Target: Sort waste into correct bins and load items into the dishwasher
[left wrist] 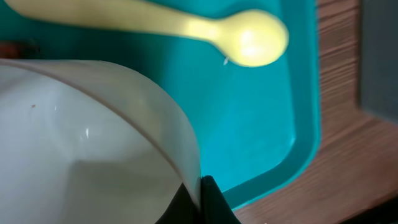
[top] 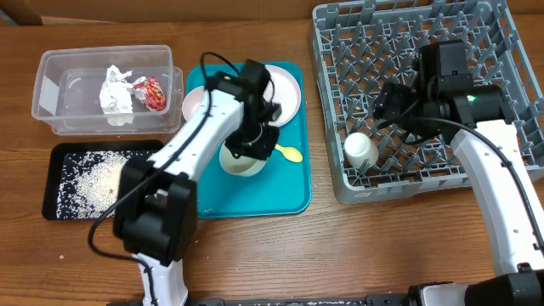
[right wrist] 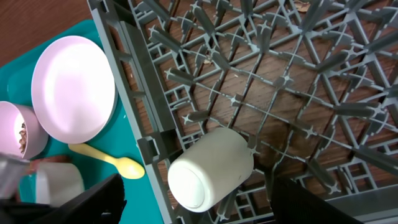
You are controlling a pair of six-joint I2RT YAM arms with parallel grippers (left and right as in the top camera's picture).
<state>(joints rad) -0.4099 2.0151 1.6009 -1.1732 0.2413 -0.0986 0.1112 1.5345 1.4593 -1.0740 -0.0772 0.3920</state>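
Our left claw [left wrist: 194, 202] was clamped on the rim of a pale bowl [left wrist: 81, 137], the yellow spoon [left wrist: 252, 38] just beyond it. We judged loading underway: next, set the bowl down on the teal tray.

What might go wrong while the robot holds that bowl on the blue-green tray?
1. The left fingers pinch only the thin rim of the bowl, so it might slip and fall onto the teal tray.
2. The yellow spoon lies right beside the bowl and may get knocked.
3. The white cup lies on its side near the wall of the dish rack; the open right fingers could bump it.
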